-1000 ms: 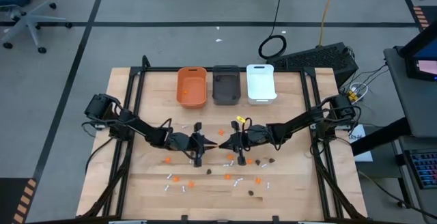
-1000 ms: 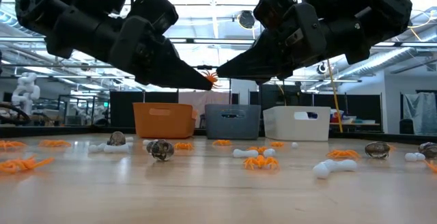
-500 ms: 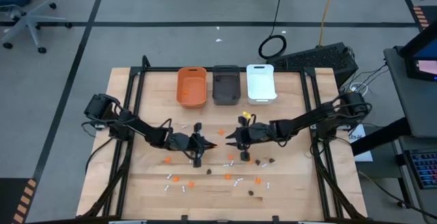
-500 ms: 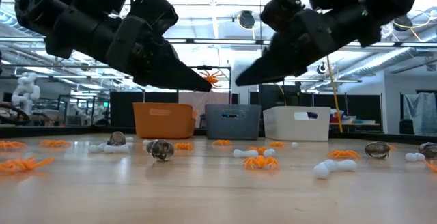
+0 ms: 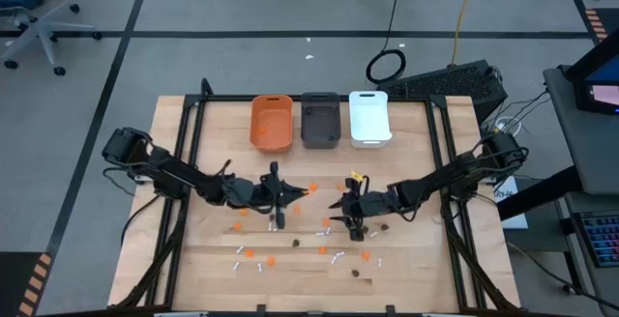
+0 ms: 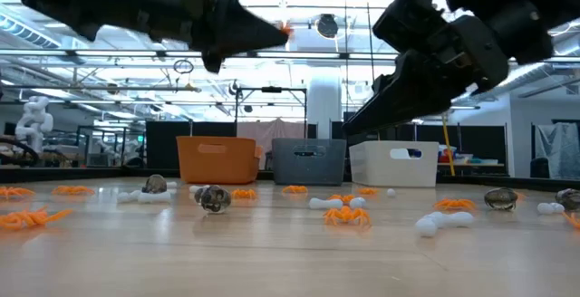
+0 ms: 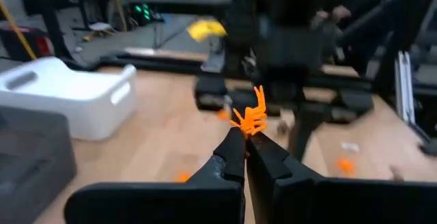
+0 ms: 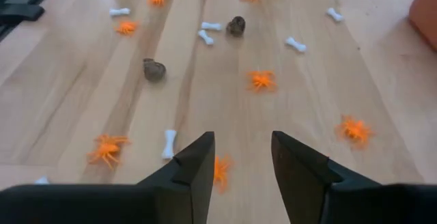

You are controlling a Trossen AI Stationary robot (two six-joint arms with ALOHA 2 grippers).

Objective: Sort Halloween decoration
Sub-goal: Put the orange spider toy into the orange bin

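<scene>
Left gripper point(image 7: 246, 136) pinching an orange spider point(image 7: 251, 117)

Right gripper point(image 8: 239, 157) parted, empty, with littered table point(image 8: 225, 108) ahead, well short of the orange bin point(image 5: 272, 123).

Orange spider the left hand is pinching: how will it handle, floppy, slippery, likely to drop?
The small orange plastic spider probably weighs almost nothing: the shut left hand holds it aloft by the very fingertips alone. Its thin splayed legs look bendy, so it may flex or twist. With so little gripped, a jolt could plausibly flick it free.
</scene>
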